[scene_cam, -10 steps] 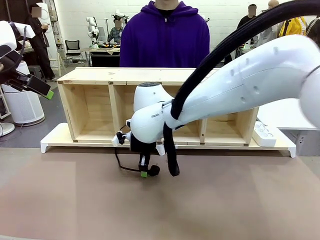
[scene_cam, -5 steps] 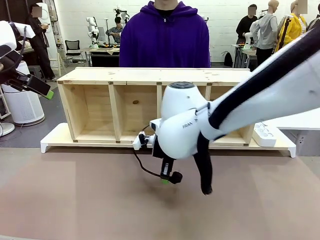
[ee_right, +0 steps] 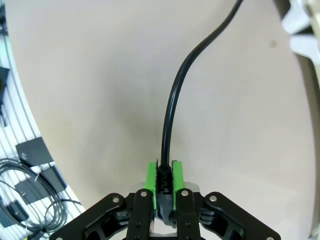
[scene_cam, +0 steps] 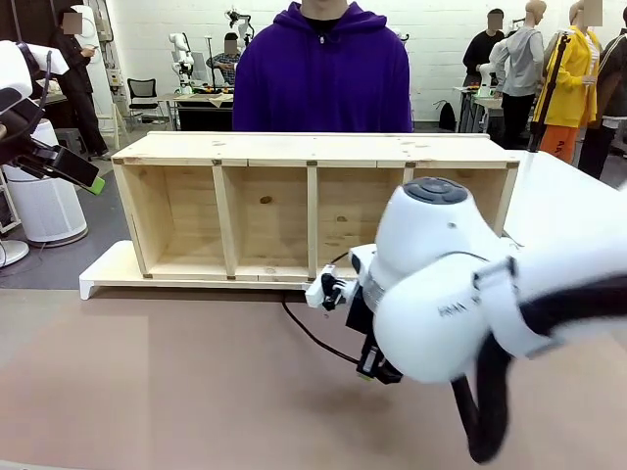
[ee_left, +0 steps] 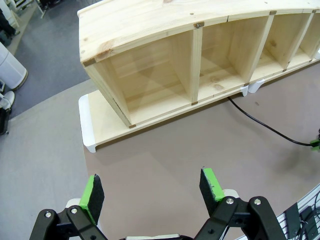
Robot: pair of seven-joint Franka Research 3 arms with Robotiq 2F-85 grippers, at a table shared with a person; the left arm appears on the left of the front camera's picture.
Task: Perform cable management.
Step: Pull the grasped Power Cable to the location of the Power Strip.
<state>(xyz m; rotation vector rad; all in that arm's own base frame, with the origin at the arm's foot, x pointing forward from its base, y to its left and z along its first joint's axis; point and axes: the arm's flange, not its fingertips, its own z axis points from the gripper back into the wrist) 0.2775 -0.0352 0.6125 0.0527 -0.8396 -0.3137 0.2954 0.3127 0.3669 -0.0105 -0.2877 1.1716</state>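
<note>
The robot's right hand (scene_cam: 370, 368) is pressed together on the cable (scene_cam: 315, 338), pinching the thin black cord at its plug end between the green pads just above the brown bench (scene_cam: 147, 392). From the grip the cable runs back across the bench to the foot of the wooden shelf (scene_cam: 313, 147), meeting it below the divider between the second and third compartments from the left. In the right wrist view the right hand (ee_right: 163, 172) clamps the ribbed end of the cable (ee_right: 172, 100), which curves away over the bare bench (ee_right: 75, 75).

The left hand (scene_cam: 86, 177) hangs high at the left edge, well apart from the shelf. Seen from its own wrist, the left hand (ee_left: 151, 186) is spread wide with nothing between the pads, above the bench (ee_left: 165, 150) in front of the shelf (ee_left: 150, 30), while the cable (ee_left: 260, 122) trails off to the right.

The shelf stands on a pale wooden base board (scene_cam: 103, 272). A person in a purple hoodie (scene_cam: 323, 78) stands behind it. Small dark lettering on the right arm (scene_cam: 460, 304) is too blurred to read.
</note>
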